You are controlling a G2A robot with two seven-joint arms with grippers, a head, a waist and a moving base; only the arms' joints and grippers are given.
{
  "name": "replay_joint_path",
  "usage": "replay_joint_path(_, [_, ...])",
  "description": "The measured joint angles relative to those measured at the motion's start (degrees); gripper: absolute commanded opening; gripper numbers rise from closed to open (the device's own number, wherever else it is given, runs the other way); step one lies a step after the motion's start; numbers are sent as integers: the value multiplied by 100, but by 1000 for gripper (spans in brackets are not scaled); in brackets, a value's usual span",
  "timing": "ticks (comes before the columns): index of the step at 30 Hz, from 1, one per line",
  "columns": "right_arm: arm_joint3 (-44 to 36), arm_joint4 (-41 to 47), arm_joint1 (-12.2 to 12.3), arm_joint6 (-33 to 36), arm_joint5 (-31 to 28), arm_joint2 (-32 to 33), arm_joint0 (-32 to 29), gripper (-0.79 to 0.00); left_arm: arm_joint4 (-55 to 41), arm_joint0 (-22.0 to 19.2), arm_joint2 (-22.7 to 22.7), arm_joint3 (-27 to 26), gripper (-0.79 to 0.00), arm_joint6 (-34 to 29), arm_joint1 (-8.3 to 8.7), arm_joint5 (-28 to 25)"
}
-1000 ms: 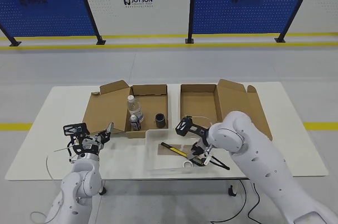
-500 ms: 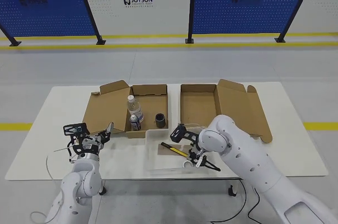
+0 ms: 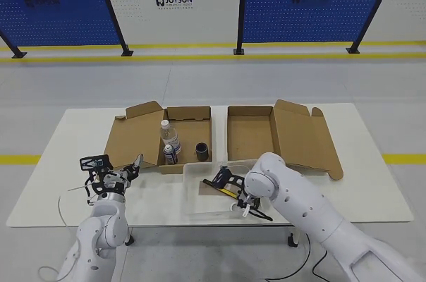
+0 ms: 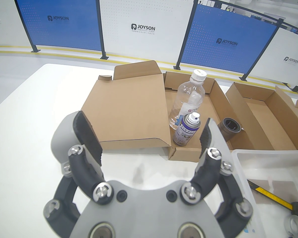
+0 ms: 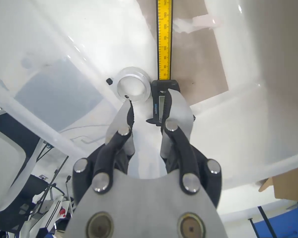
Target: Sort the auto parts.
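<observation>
A yellow caliper (image 5: 164,25) lies in the clear plastic bin (image 3: 193,170), with a silver metal ring (image 5: 132,84) beside its black head. My right gripper (image 5: 150,100) is down in the bin, open, its fingers on either side of the caliper head; one pad is over the head and the other stands off near the ring. In the top view the caliper (image 3: 216,187) pokes out from under the right arm. My left gripper (image 4: 149,134) hovers open and empty over the table, near the left box's flap (image 3: 125,141).
The left cardboard box (image 3: 199,116) holds a clear bottle (image 4: 188,100), a spray can (image 4: 186,130) and a black cylinder (image 4: 229,126). The right cardboard box (image 3: 250,134) stands open behind the bin. The table's front edge runs just below the bin.
The right arm has come down into the bin and brought its gripper to the caliper head. The left arm has kept still.
</observation>
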Motion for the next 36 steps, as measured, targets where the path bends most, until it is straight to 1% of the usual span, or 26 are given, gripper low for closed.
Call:
replay_joint_path(2, [69,-28,-31,-72,10,-53,19,-508,0,0,0,0,0,0,0,0])
replay_joint_path(6, [202,-146,-97,-247,33,-166,74,-539,0,0,0,0,0,0,0,0])
replay_joint_path(8, [265,-188,-140,-309,32,-243,100,-539,0,0,0,0,0,0,0,0])
replay_joint_path(16, [469,-197,-313,-354,-59,-511,197,-539,0,0,0,0,0,0,0,0])
replay_joint_path(23, [653,-160,-424,-368,-39,-601,278,-539,0,0,0,0,0,0,0,0])
replay_joint_path(30, [781,-201,-462,-341,36,-601,268,-536,0,0,0,0,0,0,0,0])
replay_joint_path(36, [829,-251,-413,-368,140,-460,182,-520,0,0,0,0,0,0,0,0])
